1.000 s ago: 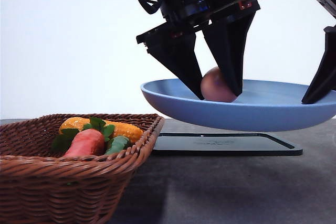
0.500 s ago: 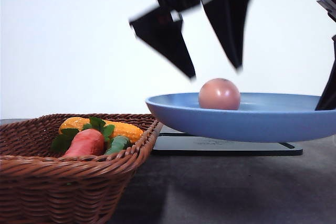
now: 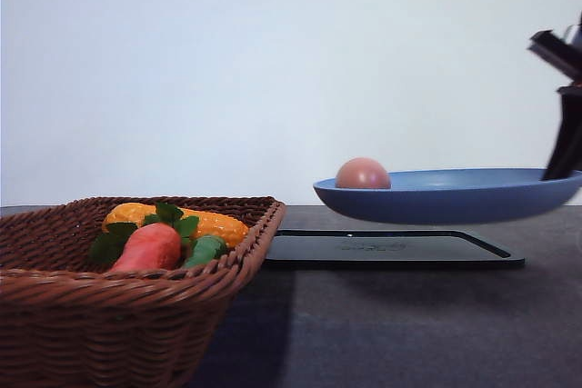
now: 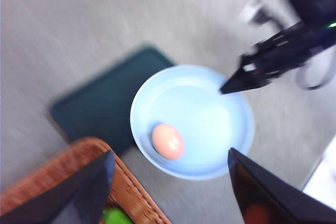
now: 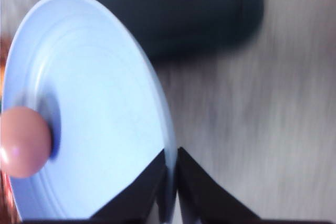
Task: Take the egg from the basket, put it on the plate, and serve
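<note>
Against a white wall, above the dark table (image 3: 409,333), we are holding the blue plate (image 3: 455,197) aloft over the black tray (image 3: 391,250). The pinkish egg (image 3: 363,174), long axis roughly level, is lying at the plate's far-left side, away from the right gripper (image 5: 170,182) pinching its rim. Our left gripper (image 4: 168,192) is gaping wide, empty, near the basket (image 3: 109,315).

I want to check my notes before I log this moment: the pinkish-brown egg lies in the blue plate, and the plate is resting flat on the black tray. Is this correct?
Not fully. The small pinkish-brown egg does lie in the round matte blue plate, but the plate is not resting on the flat black rectangular tray. The front view shows it held above the tray by the right end effector, clamped on its rim.
</note>
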Tool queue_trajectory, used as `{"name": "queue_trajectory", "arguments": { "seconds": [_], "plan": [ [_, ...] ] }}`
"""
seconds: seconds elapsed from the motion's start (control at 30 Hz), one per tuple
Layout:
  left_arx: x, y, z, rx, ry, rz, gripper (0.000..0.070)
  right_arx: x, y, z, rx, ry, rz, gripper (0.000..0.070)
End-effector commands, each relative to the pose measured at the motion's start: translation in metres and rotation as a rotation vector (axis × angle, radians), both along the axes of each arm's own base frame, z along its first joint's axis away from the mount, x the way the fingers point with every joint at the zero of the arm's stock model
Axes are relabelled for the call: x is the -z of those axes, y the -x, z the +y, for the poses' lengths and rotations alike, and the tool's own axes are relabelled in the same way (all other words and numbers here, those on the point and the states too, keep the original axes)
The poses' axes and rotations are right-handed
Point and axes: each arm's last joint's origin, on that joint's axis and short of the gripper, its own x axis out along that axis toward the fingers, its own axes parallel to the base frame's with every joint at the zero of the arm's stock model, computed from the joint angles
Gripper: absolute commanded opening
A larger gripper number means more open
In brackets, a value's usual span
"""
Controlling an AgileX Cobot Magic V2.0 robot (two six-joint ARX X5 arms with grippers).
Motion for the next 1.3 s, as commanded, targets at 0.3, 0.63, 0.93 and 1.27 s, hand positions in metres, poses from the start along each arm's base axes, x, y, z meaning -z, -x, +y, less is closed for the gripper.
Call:
{"name": "queue_trajectory", "arguments": {
  "seconds": [0.3,0.63,0.93,1.27],
  "plan": [
    [-0.028,0.025,0.034,-0.034,0.08,-0.116,0.0443,0.018,-0.093,0.0,-0.018,-0.003,0.019,0.0],
    [-0.029,0.027,0.036,-0.035,0.085,-0.121,0.0443,0.048,-0.129,0.003,-0.027,-0.003,0.054,0.0],
    [-0.029,0.027,0.036,-0.035,0.085,-0.121,0.0442,0.05,-0.132,0.002,-0.003,0.052,0.039,0.0207],
    [-0.03,0.025,0.037,-0.064,0.067,-0.15,0.0422,0.016,-0.129,-0.012,0.031,0.047,-0.039,0.0224]
  ]
}}
